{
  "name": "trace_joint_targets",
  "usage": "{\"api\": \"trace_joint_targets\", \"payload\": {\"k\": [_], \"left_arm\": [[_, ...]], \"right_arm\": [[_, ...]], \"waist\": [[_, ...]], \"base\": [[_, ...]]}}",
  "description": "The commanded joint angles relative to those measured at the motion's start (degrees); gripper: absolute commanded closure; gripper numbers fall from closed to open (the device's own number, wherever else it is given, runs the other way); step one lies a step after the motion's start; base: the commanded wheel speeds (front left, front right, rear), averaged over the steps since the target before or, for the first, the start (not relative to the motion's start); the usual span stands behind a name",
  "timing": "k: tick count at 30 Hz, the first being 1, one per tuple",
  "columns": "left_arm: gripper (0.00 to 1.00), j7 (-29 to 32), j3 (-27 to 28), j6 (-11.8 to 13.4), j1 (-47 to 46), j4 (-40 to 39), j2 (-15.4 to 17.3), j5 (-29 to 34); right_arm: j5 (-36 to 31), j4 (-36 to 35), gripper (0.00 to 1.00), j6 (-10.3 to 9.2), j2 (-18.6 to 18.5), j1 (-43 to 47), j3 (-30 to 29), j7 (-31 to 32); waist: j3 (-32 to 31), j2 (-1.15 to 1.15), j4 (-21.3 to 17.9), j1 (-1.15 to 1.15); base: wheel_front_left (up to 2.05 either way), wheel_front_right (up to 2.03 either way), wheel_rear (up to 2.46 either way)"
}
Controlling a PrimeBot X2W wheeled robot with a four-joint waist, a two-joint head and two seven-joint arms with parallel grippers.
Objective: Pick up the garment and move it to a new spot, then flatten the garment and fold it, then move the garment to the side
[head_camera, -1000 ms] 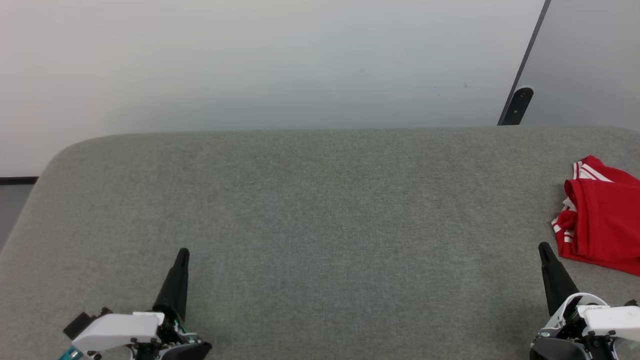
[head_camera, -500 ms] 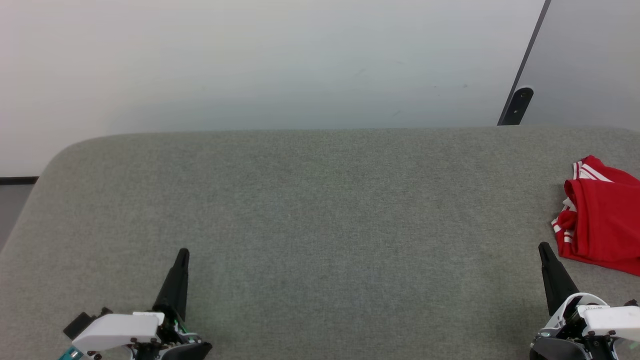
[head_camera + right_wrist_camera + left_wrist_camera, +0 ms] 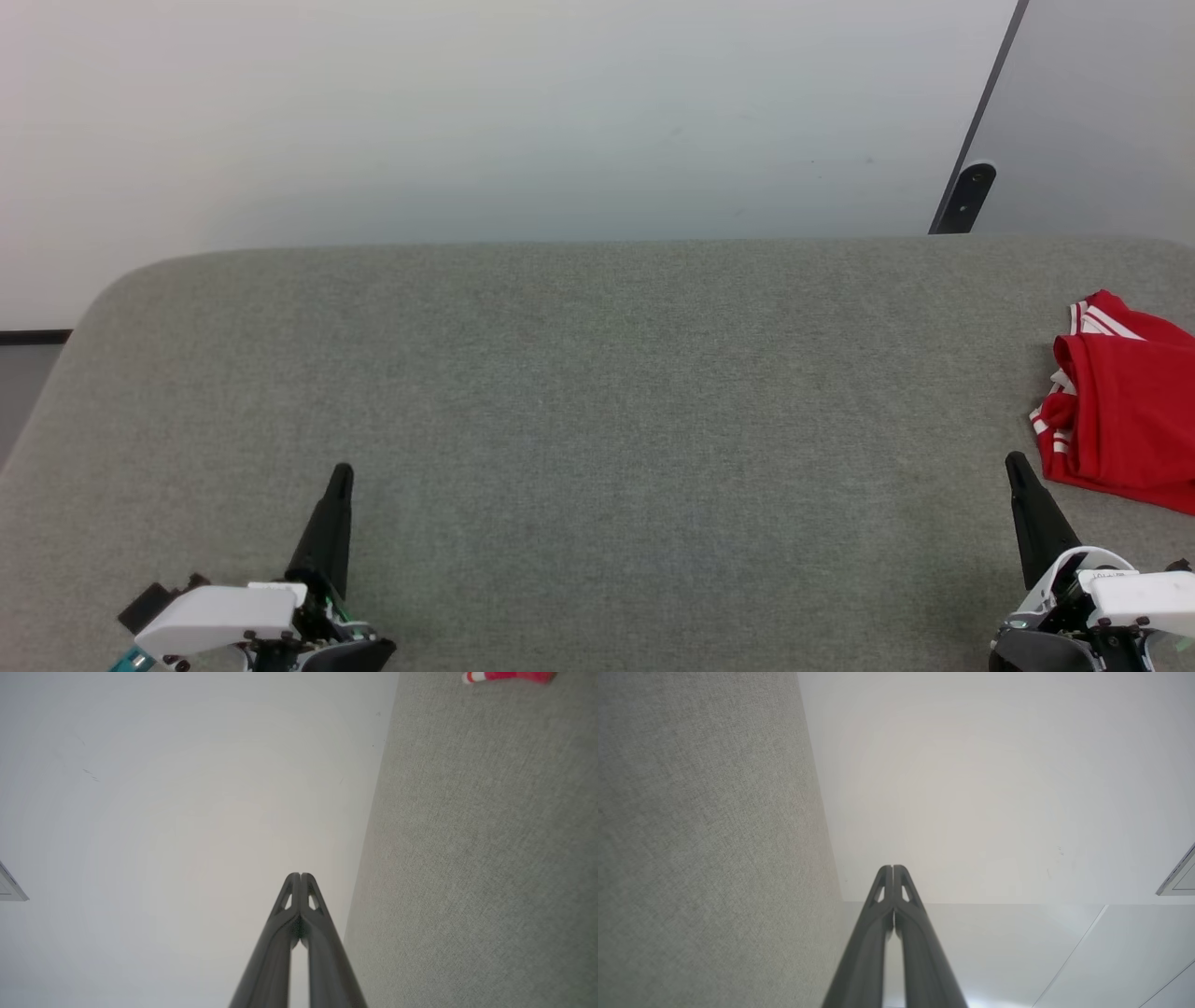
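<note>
The garment, red with white striped trim, lies folded at the far right of the grey fabric-covered table, cut off by the head view's right edge. A sliver of the garment shows at the top of the right wrist view. My right gripper is shut and empty near the table's front, just left of and below the garment, apart from it. Its tips meet with nothing between them. My left gripper rests at the lower left, shut and empty, fingertips pressed together.
A pale wall rises behind the table. A dark bracket and a slanted grey panel stand at the back right. The table's rounded left corner drops away to the floor.
</note>
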Motion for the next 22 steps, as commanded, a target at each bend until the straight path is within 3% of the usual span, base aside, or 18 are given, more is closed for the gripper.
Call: {"api": "trace_joint_targets", "payload": {"k": [1,22], "left_arm": [[1.00,0.10,0.09,-0.33,-0.61,0.03,0.22,-0.20],[1.00,0.09,0.09,-0.33,-0.60,0.02,0.23,-0.20]], "right_arm": [[0.23,-0.12,1.00,-0.08,0.21,-0.29,-0.04,0.12],[0.24,-0.12,1.00,-0.08,0.21,-0.29,-0.03,0.12]], "waist": [[0.00,0.00,0.00,0.00],[0.00,0.00,0.00,0.00]], "base": [[0.00,0.00,0.00],[0.00,0.00,0.00]]}}
